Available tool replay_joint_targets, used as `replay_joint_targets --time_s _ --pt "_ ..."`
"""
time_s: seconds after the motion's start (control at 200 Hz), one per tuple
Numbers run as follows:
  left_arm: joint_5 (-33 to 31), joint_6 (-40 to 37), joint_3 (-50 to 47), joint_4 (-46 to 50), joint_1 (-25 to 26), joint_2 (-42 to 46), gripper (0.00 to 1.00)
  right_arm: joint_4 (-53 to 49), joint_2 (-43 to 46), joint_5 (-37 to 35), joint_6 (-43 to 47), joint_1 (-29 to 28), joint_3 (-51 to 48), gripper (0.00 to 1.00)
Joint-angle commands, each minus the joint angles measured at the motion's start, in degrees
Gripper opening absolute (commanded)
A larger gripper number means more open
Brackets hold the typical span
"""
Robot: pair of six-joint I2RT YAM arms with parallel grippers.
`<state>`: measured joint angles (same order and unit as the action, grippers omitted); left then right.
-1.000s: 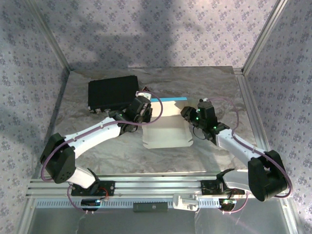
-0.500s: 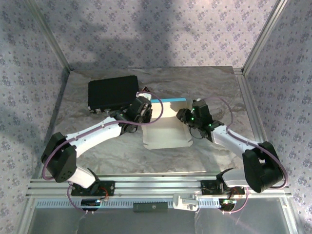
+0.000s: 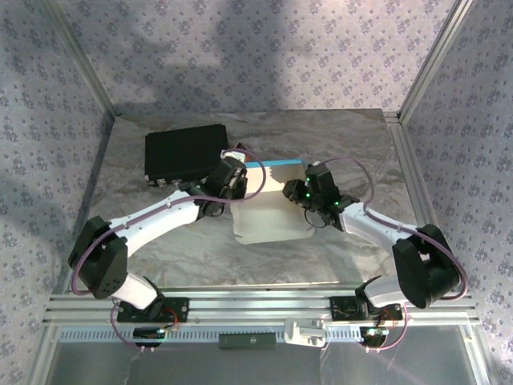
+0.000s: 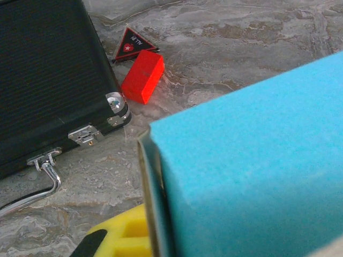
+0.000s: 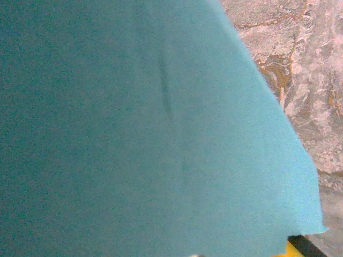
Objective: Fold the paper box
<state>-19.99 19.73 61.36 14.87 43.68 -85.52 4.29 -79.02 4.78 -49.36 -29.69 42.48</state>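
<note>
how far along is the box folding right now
Early. Done: the paper box lies white side up, one blue flap turned along its far edge. In hand: the left arm and right arm work at its two side edges, blue card close to both wrist cameras. Left: most walls look flat, so raising them and closing the box.

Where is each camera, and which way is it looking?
Top camera: high behind the robot, looking down at the table; the left arm, right arm, left gripper and right gripper show, meeting at the paper box.
Left wrist camera: on the left arm, looking low across the table past the box's blue side to the black case and red block; a yellow bit of its gripper shows.
Right wrist camera: on the right arm, close against the box's blue side.
Shared: both wrist views see that blue side.
</note>
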Motion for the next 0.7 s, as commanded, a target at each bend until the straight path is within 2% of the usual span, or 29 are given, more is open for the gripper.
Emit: replay_joint_targets --time_s 0.0,0.17,0.315,0.515,0.695 --pt "4.6 -0.4 1.5 -1.6 -2.6 1.7 0.0 -4.2 7.0 -1.9 3.7 -0.4 1.0 0.34" --pt "10.1 -2.7 2.0 -2.3 -7.6 3.2 0.0 -9.5 18.4 -1.4 5.8 1.6 -1.4 0.44" --pt "14.1 -3.5 1.8 -4.2 -11.6 4.0 0.0 -8.4 23.5 1.9 2.5 4.0 -5.7 0.4" --pt "15.7 -3.9 0.4 -6.7 -13.7 4.6 0.0 -1.2 17.3 2.9 -2.2 0.2 -4.8 0.35" --pt "17.3 -3.0 -0.7 -7.1 -16.4 5.3 0.0 -7.6 7.5 -2.5 -0.5 -0.7 1.5 0.31"
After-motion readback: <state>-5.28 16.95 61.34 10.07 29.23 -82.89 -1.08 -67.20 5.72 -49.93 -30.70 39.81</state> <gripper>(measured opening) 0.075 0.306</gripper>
